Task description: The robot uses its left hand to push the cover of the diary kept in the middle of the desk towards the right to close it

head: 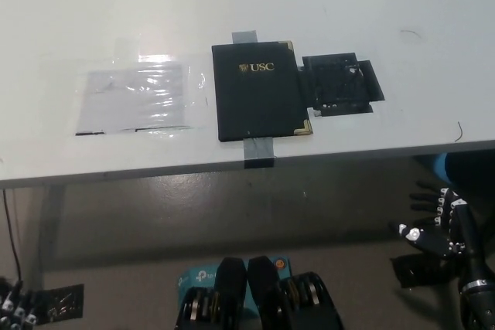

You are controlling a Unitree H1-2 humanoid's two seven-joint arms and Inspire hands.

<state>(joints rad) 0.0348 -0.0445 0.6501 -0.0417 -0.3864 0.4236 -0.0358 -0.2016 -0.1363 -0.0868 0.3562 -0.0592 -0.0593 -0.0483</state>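
Left hand [14, 311] barely showed at the bottom left corner, below the tabletop [93, 21] edge; only fingertips visible, so open or clenched could not be told. It touched nothing. On the tabletop, from left: a clear plastic sheet [135, 100], then the diary [259, 90] near the middle, lying flat with its dark cover and "USC" lettering up, grey tape [257, 150] at its near edge. Just right of it, touching, a black mat [340, 83]. Judged: closing step looked done, nothing left but keeping the hand clear. Right hand [435, 226] hung low at the right, fingers spread, holding nothing.
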